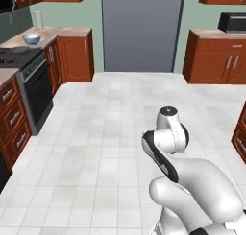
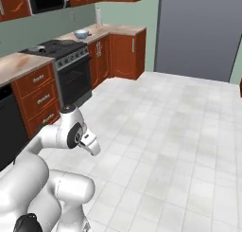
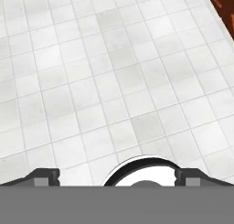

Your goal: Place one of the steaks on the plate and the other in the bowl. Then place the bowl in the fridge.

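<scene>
The bowl (image 1: 31, 38) (image 2: 81, 34), pale blue and white, stands on the far counter beside the stove, well away from the arm. There is a tall grey door across the room, closed. My gripper (image 3: 117, 177) is open, with its two dark fingertips (image 3: 43, 177) wide apart and nothing between them. It looks down at the white tiled floor. The arm is folded in close above the base. The steaks and the plate are out of view.
A black stove (image 1: 14, 56) (image 2: 52, 49) sits in the left run of brown cabinets. A paper towel roll (image 1: 38, 19) stands behind the bowl. More cabinets with a dark appliance (image 1: 233, 22) stand at the right. Wide tiled floor (image 1: 120, 119) lies between me and the grey door.
</scene>
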